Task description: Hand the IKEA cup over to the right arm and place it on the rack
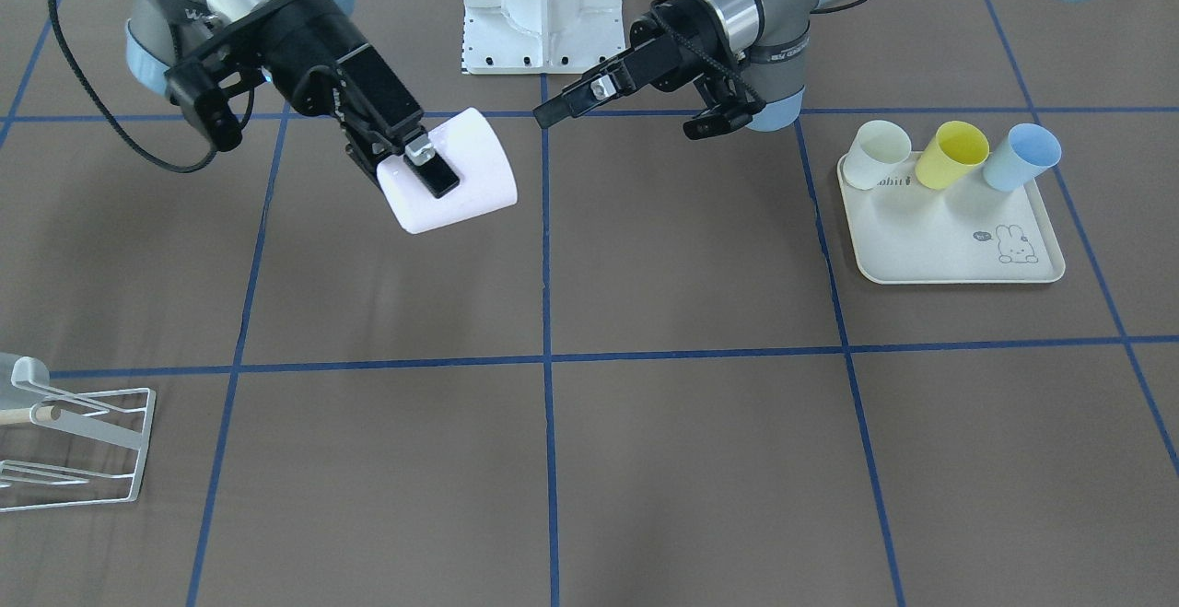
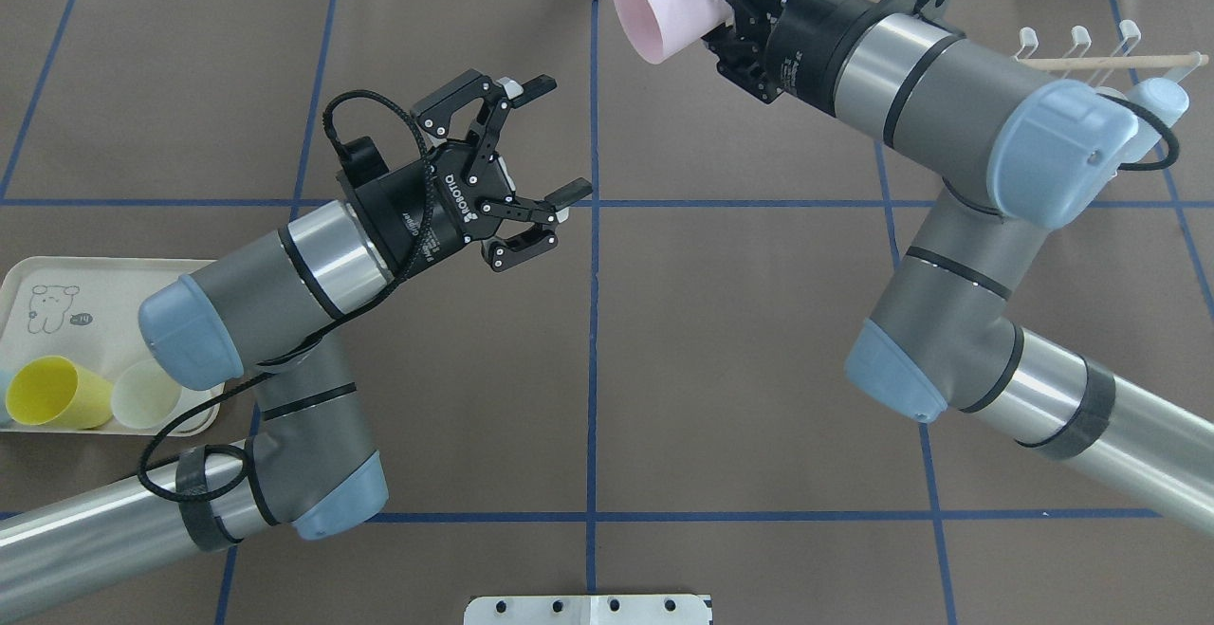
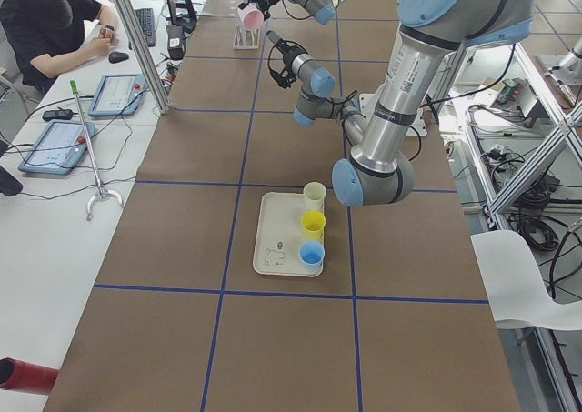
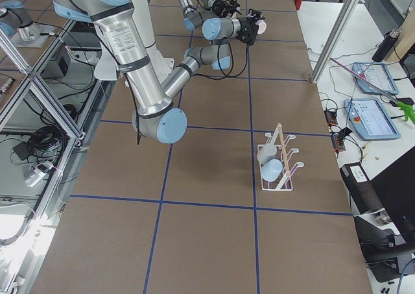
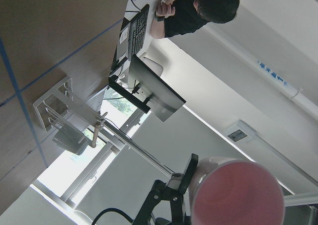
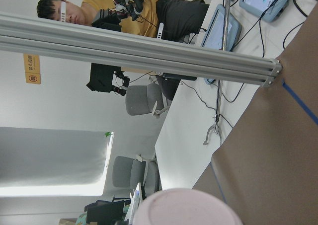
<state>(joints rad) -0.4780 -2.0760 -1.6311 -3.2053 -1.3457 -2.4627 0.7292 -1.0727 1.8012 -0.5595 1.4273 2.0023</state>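
Nearest the robot, on its left, a cream tray point(image 1: 930, 248) carries a white cup point(image 1: 877, 154), a yellow cup point(image 1: 953, 154) and a blue cup point(image 1: 1021, 156).

Further out, the left gripper point(image 2: 560, 137) hangs over the middle of the brown surface point(image 1: 691, 460), spread wide and holding nothing.

Beyond it, the right gripper point(image 1: 428, 169) is clamped on the pink cup point(image 1: 479, 174). It holds the cup in the air, on its side, with the open mouth turned toward the left gripper.

The hand-over looks complete, and the carry to the rack is not yet done. The main risk seems to be a slip. One finger lies across a smooth, tapering wall, so a quick swing could twist the cup or let it drop. A wide swing could also clip the left gripper close by.

The cup is a plain, pale pink tumbler, glossy and handleless, wider at the mouth than at the base.

Farthest out, on the robot's right, stands the white wire rack point(image 1: 145, 446) with its wooden rod point(image 4: 281, 152). It already holds two pale cups point(image 4: 271, 169), which could be knocked if the pink cup comes in misaligned.
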